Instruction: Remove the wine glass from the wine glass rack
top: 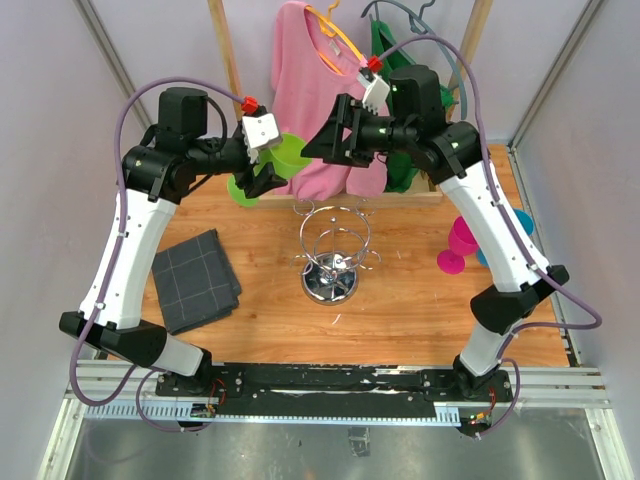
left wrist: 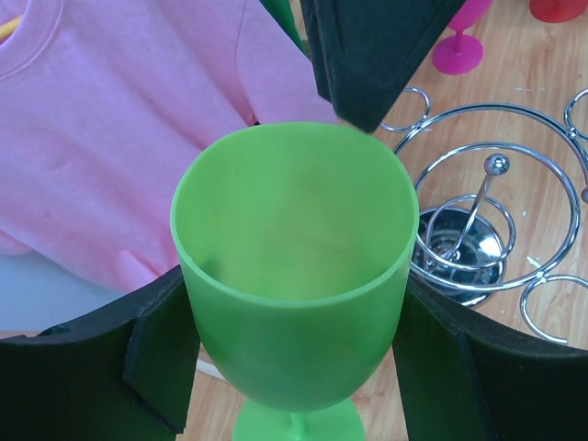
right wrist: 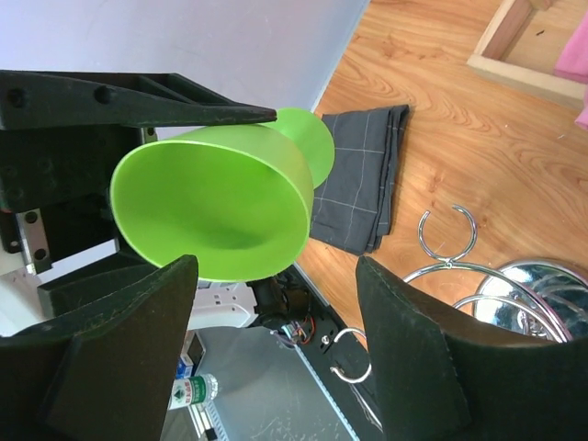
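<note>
Green wine glass (top: 288,152) in the left gripper (top: 268,172), lifted clear of the wine glass rack (top: 335,255).

From above, I see an orange-brown wooden table (top: 400,310) closed in by pale lilac walls (top: 40,150). The chrome rack stands mid-table, a folded grey cloth (top: 195,280) lies to its left, and a pink glass (top: 458,245) is well apart on the right. A pink shirt (top: 305,90) hangs at the back, and the right gripper (top: 320,145) points at the glass. From the left wrist, the left jaws press both sides of the green bowl, and a black right finger (left wrist: 367,55) reaches its far rim, with the rack below and to the right. From the right wrist, the right jaws stand spread with the tilted glass just beyond them. A bottle (right wrist: 188,393) sits below the table edge, its green label too small to read.
</note>
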Motion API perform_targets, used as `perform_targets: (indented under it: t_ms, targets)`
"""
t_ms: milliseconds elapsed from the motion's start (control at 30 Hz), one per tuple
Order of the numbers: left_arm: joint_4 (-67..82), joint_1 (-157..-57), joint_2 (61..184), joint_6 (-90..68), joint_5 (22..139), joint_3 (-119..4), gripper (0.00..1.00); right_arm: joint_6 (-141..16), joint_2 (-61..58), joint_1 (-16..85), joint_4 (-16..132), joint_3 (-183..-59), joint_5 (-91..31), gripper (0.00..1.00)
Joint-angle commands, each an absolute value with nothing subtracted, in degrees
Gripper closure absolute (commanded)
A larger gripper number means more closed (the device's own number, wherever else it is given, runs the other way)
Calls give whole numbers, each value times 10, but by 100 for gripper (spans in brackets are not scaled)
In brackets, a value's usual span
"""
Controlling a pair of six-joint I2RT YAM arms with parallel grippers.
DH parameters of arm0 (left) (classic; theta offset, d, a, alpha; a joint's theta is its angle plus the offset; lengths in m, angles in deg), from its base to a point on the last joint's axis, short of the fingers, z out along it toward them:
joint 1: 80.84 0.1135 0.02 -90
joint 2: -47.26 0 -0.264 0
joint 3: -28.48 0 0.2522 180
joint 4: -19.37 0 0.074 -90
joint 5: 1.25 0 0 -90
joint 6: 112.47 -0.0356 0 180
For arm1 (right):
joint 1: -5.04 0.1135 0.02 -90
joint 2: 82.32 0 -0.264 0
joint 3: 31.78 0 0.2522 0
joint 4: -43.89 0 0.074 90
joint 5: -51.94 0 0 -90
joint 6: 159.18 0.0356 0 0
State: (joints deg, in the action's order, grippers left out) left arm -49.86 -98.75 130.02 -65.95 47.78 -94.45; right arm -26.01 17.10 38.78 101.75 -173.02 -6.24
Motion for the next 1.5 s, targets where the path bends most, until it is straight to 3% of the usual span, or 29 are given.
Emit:
perform_targets:
  t_ms: [0,267,333,433,467,633,933,1167,1300,1467]
  targets:
    - [-495,-993,1287,-661,475,-960,43,-280,191,402,1027,-1739,-60,29]
    - [-495,-994,1283,-650,469,-961,44,-284,229,405,1023,-1776,-65,36]
    - [-495,-994,1283,-648,464,-960,44,-282,236,405,1022,-1787,-64,48]
    - [-495,-995,1283,-645,461,-959,43,-274,238,404,1012,-1786,-57,89]
    - [-495,-995,1283,-645,462,-959,41,-272,236,405,1008,-1784,-55,98]
    - [-494,-996,1287,-643,491,-963,1,-266,211,398,1001,-1780,-60,99]
    - [-440,-990,1278,-568,533,-937,1,-294,73,289,1045,-1707,-91,99]
    - [-426,-983,1270,-558,553,-915,1,-391,1,144,1220,-1748,-113,99]
    - [-418,-981,1271,-545,554,-906,1,-474,-49,122,1332,-1716,-213,99]
    - [-412,-979,1278,-543,562,-898,1,-490,-163,121,1342,-1586,-328,99]
